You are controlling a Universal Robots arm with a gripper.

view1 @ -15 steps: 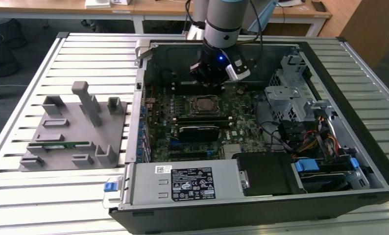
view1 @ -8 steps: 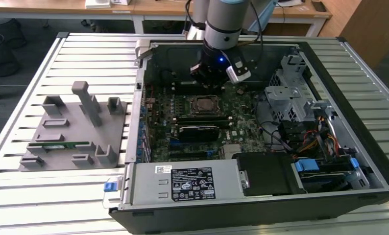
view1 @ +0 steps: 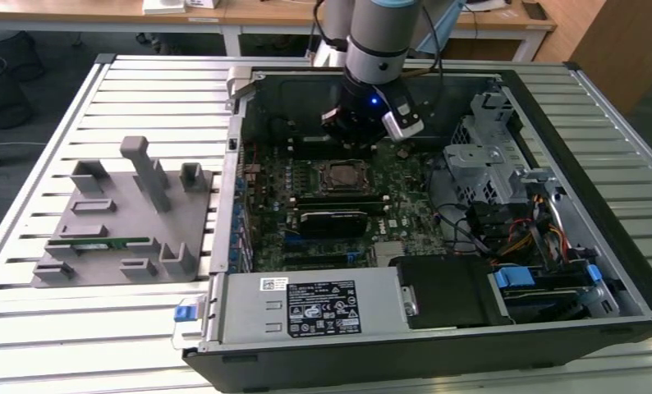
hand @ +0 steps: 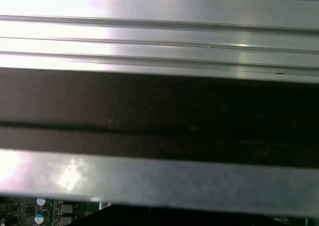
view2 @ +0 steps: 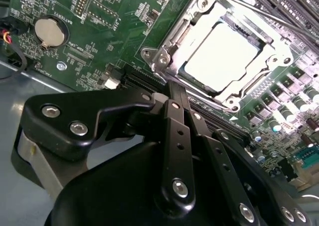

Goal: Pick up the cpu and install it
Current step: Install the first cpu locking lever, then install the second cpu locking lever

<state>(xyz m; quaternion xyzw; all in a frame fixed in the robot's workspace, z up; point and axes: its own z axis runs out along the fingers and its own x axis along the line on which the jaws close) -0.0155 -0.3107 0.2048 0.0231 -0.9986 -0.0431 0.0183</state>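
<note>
Already the cpu (view2: 227, 56) sits flat in its socket (view2: 219, 52) while the gripper (view2: 172, 94), fingers pressed together and holding nothing, hovers just beside it, so any lift should be straight and gentle.

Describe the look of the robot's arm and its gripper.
In the exterior view the arm is a silver-grey tube with a dark joint band, and a small blue light glows on the black wrist block. A pale module sits beside it. In the second wrist view the gripper is matte black, built of linked bars fastened with shiny silver screws.
</note>
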